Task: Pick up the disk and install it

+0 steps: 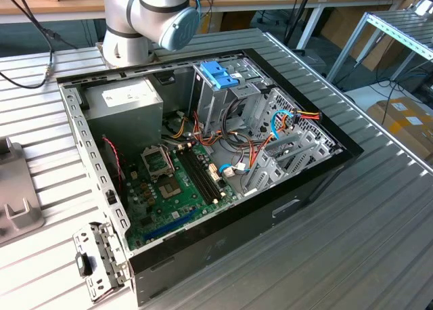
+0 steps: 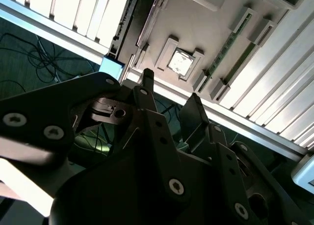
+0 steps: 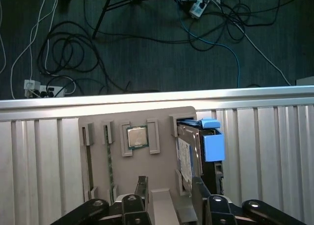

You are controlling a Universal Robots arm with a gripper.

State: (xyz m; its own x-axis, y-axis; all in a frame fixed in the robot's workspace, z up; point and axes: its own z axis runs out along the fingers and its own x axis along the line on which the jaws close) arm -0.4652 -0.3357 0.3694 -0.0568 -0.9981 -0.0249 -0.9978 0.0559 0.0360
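The disk [image 3: 188, 154] stands on edge in a slot of a grey holder tray [image 3: 100, 122], silver with a white label and light blue plastic rails [image 3: 212, 145]. Its blue rail end [image 2: 112, 68] also shows in the second wrist view. My gripper [image 3: 170, 188] hovers above the tray, open, with nothing between its black fingers [image 3: 142, 184]. Both fingertips are still well above the disk. In the second wrist view the gripper [image 2: 169, 95] is seen from behind, its fingers spread.
The tray also holds a processor chip [image 3: 137, 136] and memory sticks [image 3: 109, 158]. Cables lie on the floor [image 3: 147, 43] beyond the table edge. The open computer case [image 1: 203, 154] has a drive cage with a blue bracket [image 1: 220, 73], a power supply [image 1: 125, 103] and a motherboard [image 1: 169, 181].
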